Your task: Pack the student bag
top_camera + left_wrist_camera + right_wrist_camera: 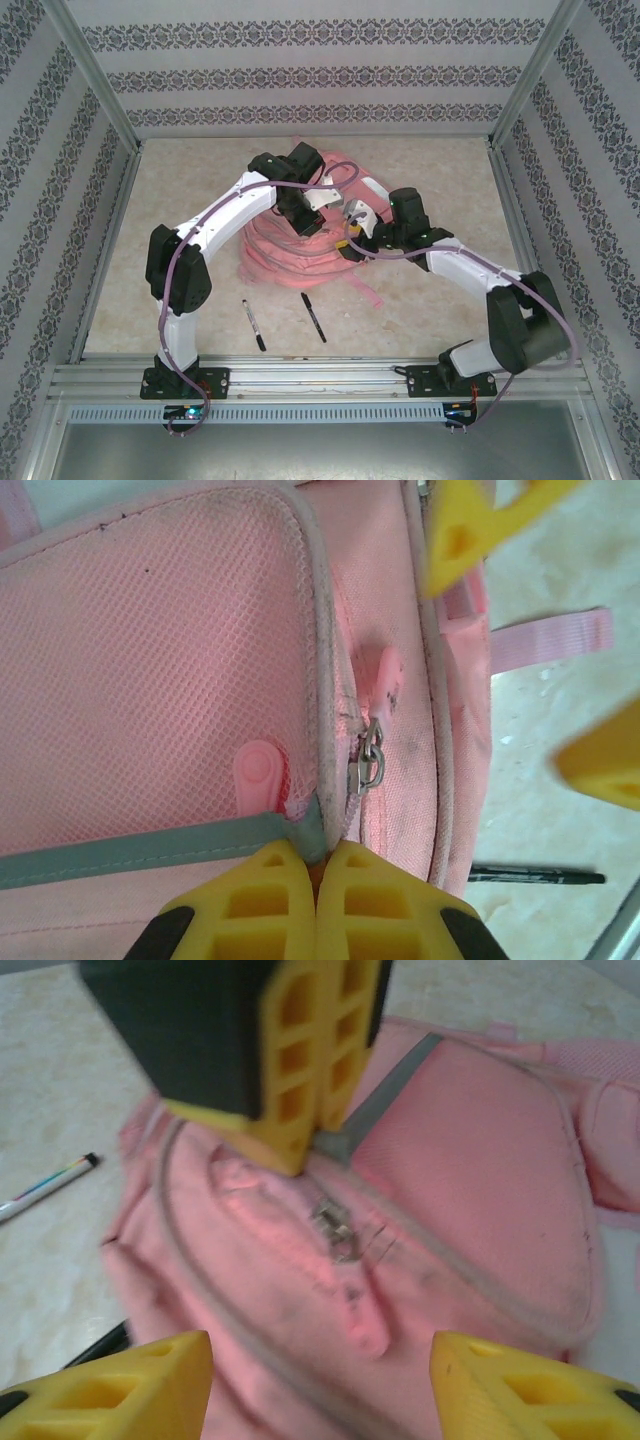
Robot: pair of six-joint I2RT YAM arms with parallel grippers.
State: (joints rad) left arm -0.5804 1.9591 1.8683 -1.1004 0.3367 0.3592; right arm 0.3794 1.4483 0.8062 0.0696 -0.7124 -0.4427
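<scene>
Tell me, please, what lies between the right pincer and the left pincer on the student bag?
In the right wrist view, the zipper pull lies on the student bag between the right pincer and the left pincer.

Close wrist views share the student bag (pixel 150 660) seen from overhead.

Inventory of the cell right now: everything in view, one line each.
student bag: 1, pink, lying mid-table under both grippers
zip pull: 1, metal, on the bag's front beside the mesh panel
reflective strip: 1, grey, along the edge of the mesh panel
pens: 2, one white with a black cap, one black, on the table between the bag and the arm bases
table: 1, beige marbled, inside patterned walls
left gripper: 1, yellow fingers, shut, pinching bag fabric at the strip's end
right gripper: 1, yellow fingers, open, above the bag near the zip pull
</scene>
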